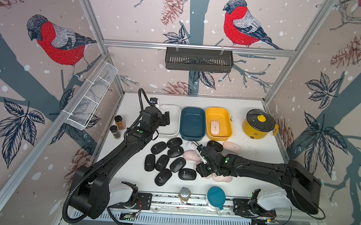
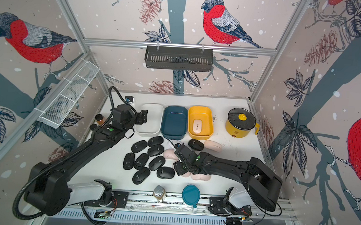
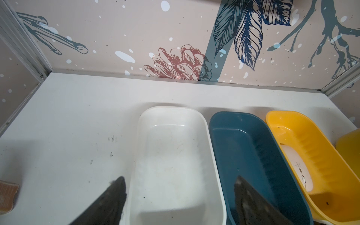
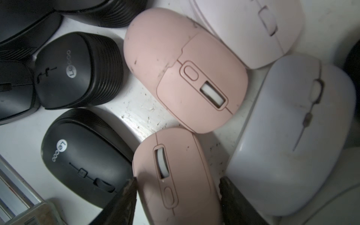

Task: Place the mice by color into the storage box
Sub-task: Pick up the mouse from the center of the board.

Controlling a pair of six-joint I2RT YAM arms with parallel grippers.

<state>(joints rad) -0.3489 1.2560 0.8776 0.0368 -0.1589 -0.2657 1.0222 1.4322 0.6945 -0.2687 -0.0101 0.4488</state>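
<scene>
Right arm at a pink mouse: a pale pink oval wireless mouse (image 4: 175, 175) lies on the white tabletop (image 1: 253, 152) between the fingers of the right gripper (image 4: 177, 180). The dark tips sit at its two flanks, but whether they press it firmly cannot be told. Just beside it lie a second pink mouse (image 4: 185, 72) and a white mouse (image 4: 292, 136), with a cluster of glossy black mice (image 1: 177, 164) spread toward the left arm's side. Another pink mouse (image 1: 215, 127) rests inside the yellow plastic bin (image 1: 217, 108), which stands in a row with the dark blue bin (image 1: 193, 108) and the white bin (image 3: 169, 107) along the back of the table. The left gripper (image 3: 179, 178) hangs over the white bin, jaws wide apart and holding nothing. A yellow pot with a glass lid (image 1: 259, 125) stands near the yellow bin. A round teal lid (image 1: 216, 196) lies at the front edge.
</scene>
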